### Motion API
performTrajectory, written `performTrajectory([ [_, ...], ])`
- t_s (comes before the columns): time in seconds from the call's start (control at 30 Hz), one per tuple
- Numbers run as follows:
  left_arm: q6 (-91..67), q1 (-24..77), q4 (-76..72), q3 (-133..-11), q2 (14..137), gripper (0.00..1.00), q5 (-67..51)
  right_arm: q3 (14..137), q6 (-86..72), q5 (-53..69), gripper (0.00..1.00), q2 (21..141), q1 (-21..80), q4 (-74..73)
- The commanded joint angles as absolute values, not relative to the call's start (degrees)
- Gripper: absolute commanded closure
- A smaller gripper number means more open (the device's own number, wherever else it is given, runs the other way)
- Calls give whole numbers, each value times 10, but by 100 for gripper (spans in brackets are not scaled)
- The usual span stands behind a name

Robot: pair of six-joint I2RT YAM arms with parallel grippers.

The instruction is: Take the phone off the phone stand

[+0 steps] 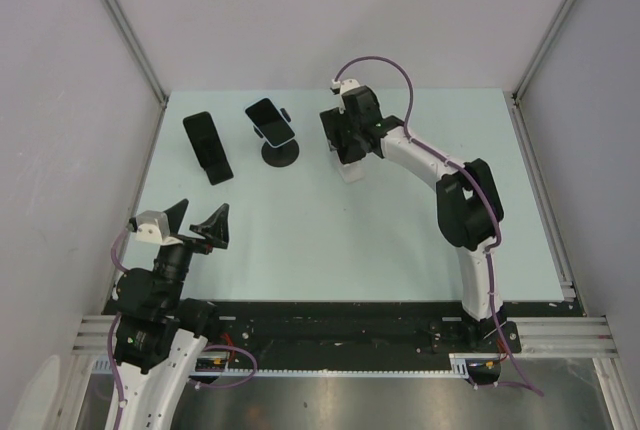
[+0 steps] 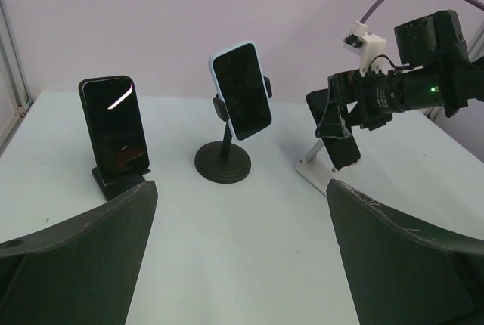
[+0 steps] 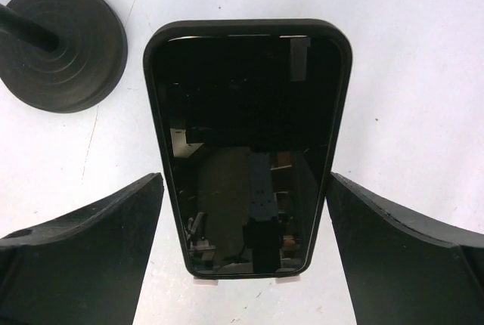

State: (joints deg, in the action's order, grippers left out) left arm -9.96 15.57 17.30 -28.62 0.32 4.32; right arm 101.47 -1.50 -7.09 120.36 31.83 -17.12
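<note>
A black phone (image 3: 246,136) leans on a white phone stand (image 2: 314,174) at the back of the table, right of centre. My right gripper (image 3: 243,189) is open and straddles the phone's lower half, with a thin gap between each finger and the phone's edges. From above, the right gripper (image 1: 340,140) covers most of that phone, and only the stand's white foot (image 1: 352,172) shows. My left gripper (image 1: 200,215) hovers open and empty near the front left, well away from the phones.
Two other phones stand to the left. A white-cased phone (image 2: 242,89) is clamped on a black pole stand with a round base (image 3: 64,49). A black phone (image 2: 113,125) leans on a black stand (image 1: 215,165). Grey walls enclose the table.
</note>
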Motion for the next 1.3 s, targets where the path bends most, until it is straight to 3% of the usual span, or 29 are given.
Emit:
performTrajectory([
  [0.0, -91, 152, 166, -308, -12, 0, 37, 1014, -23, -80, 8, 1207, 327, -156],
  [0.33, -91, 151, 168, -308, -17, 0, 39, 1013, -31, -98, 13, 1211, 331, -155],
  [0.67, -91, 151, 169, -308, -18, 0, 40, 1008, -31, -108, 10, 1219, 333, -155],
  [0.77, -91, 151, 170, -308, -18, 0, 41, 1008, -31, -106, 18, 1216, 333, -155],
  [1.0, -91, 151, 170, -308, -20, 0, 42, 1007, -26, -103, 61, 1191, 337, -155],
  [1.1, -91, 151, 170, -308, -21, 0, 42, 1009, -24, -99, 74, 1185, 337, -152],
  [1.27, -91, 151, 170, -308, -23, 0, 43, 1008, -25, -94, 79, 1172, 337, -155],
])
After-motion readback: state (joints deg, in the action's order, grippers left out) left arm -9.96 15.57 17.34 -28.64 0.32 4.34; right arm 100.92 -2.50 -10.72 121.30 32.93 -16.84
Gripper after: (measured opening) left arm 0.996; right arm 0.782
